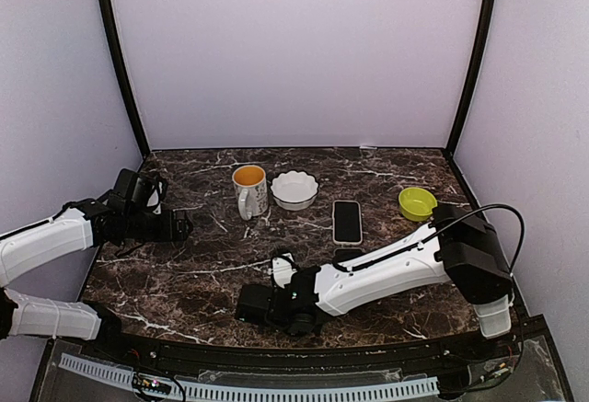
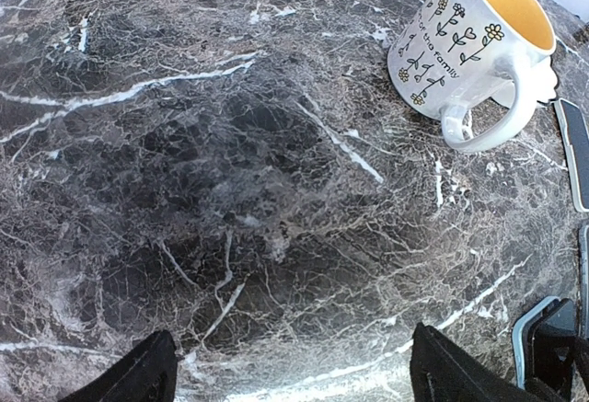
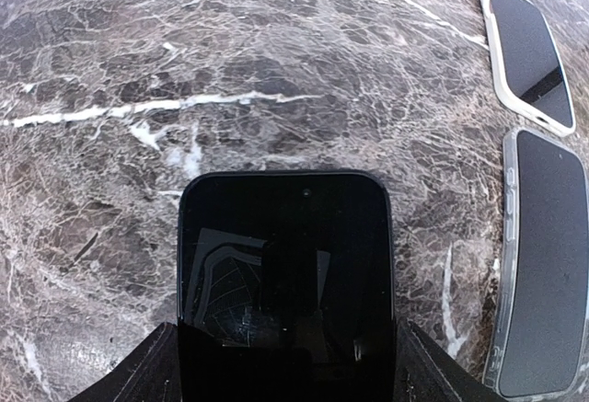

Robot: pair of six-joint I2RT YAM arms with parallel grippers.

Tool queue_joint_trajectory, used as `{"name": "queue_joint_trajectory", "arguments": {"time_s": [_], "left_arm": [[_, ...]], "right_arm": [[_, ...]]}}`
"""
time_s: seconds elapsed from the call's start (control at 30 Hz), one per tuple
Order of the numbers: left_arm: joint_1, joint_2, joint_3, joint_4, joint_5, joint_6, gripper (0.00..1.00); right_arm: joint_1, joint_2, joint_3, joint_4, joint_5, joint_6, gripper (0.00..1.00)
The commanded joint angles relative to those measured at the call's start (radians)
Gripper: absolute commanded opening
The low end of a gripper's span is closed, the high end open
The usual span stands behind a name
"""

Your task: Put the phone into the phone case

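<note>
A black phone lies screen up between the fingers of my right gripper, which is shut on its two long edges low over the dark marble table, near the front centre. A clear phone case lies flat just to the right of the phone; in the top view it is mostly hidden behind my right arm. My left gripper hangs open over bare marble at the table's left side, with nothing between its fingers.
A second phone with a white rim lies beyond the clear case. A flowered mug with an orange inside, a white scalloped bowl and a small yellow-green bowl stand further back. Walls close in three sides.
</note>
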Motion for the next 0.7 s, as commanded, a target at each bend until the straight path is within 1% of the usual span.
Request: {"name": "queue_joint_trajectory", "arguments": {"time_s": [0.0, 0.13, 0.23, 0.47, 0.67], "left_arm": [[0.006, -0.021, -0.014, 0.011, 0.005, 0.015, 0.9], [0.006, -0.021, -0.015, 0.01, 0.005, 0.016, 0.9], [0.006, -0.021, -0.015, 0.013, 0.007, 0.015, 0.9], [0.006, -0.018, -0.015, 0.015, 0.013, 0.016, 0.9], [0.006, -0.018, -0.015, 0.015, 0.014, 0.016, 0.9]], "right_arm": [[-0.01, -0.015, -0.025, 0.076, 0.032, -0.088, 0.0], [-0.014, -0.026, -0.081, 0.128, 0.018, -0.101, 0.0], [-0.019, -0.023, -0.088, 0.16, 0.004, -0.132, 0.0], [-0.018, -0.006, -0.079, 0.125, -0.004, -0.124, 0.0], [-0.018, -0.029, -0.066, 0.098, 0.013, -0.121, 0.48]]}}
